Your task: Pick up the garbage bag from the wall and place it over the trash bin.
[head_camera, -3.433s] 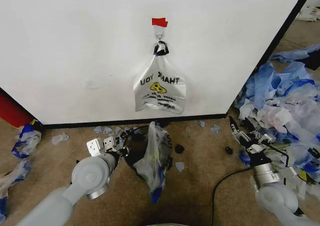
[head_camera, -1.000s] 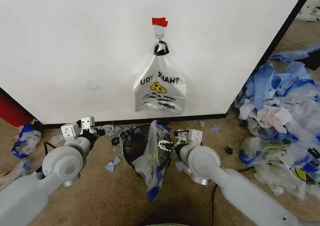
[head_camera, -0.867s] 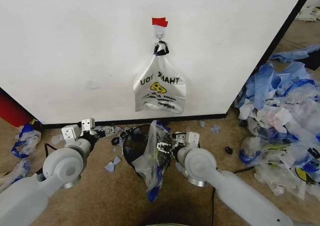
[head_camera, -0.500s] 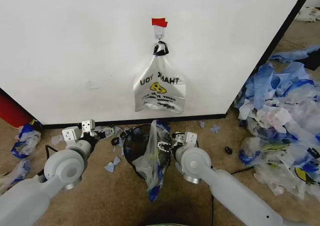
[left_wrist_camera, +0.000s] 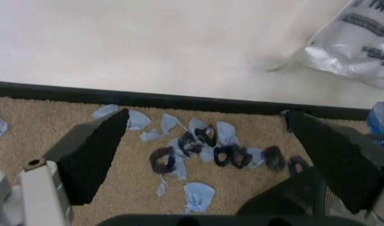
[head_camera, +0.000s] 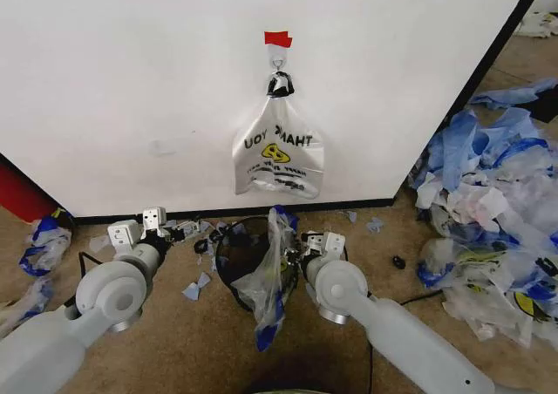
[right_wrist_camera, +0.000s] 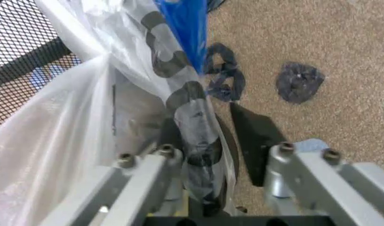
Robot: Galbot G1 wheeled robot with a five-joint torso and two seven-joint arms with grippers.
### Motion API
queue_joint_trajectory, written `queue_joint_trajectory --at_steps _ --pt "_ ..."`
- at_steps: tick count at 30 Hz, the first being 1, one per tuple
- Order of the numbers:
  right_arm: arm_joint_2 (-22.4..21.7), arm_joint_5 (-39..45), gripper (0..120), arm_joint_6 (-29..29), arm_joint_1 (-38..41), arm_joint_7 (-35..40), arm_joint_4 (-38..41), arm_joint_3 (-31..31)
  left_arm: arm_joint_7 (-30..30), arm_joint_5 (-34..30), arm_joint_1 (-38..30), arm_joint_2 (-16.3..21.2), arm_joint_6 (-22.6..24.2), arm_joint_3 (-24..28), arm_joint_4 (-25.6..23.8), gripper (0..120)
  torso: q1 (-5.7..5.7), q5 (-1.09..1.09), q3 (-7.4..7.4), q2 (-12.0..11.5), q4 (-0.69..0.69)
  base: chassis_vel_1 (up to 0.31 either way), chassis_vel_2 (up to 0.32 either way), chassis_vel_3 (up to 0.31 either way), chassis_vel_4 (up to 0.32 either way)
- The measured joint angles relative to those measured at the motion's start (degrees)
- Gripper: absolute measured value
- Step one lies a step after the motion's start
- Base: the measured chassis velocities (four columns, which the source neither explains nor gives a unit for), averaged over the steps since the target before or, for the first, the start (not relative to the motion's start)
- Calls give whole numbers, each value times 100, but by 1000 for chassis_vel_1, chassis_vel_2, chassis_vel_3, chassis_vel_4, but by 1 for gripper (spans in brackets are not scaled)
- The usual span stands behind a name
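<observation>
The right gripper point(head_camera: 294, 253) has its jaws apart around a fold of the thin clear plastic garbage bag with blue trim and black print point(head_camera: 266, 276); in the right wrist view the film point(right_wrist_camera: 148, 99) runs between the two black fingers point(right_wrist_camera: 255, 141), not yet pinched. That bag drapes over the right side of the rim of the small round black wire-mesh trash bin point(head_camera: 234, 254), which stands on the tan carpet point(head_camera: 200, 342) near the wall's black base strip. The left gripper point(head_camera: 179, 230), jaws spread wide and holding nothing, hovers well above the carpet to the bin's left, above scattered blue and black plastic scraps point(left_wrist_camera: 204, 153). A similar white-clear smiley bag point(head_camera: 279, 154) hangs from a hook under red tape point(head_camera: 278, 38) on the large white wall point(head_camera: 131, 80). A heap of blue-and-white plastic point(head_camera: 488, 193) lies by the wall's right corner.
</observation>
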Motion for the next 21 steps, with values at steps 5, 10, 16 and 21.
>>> queue_joint_trajectory --at_steps 5,10,16,21 --pt "-59 1 7 42 -8 -6 41 -3 -4 13 25 -8 -12 -4 -23 100 0 0 0 -1 1 0 0 0 0" --pt "-133 7 0 58 -17 -32 129 6 -5 61 10 -47 -24 13 -19 100 0 2 1 -1 -1 0 0 0 0" --pt "-231 -165 0 253 -52 -440 232 137 77 97 10 -89 -64 18 -68 100 0 0 0 -1 0 0 0 0 0" --pt "-462 -1244 0 656 -185 -1468 326 247 192 114 -160 -112 -437 -44 -184 100 1 -1 0 -2 0 0 0 0 0"
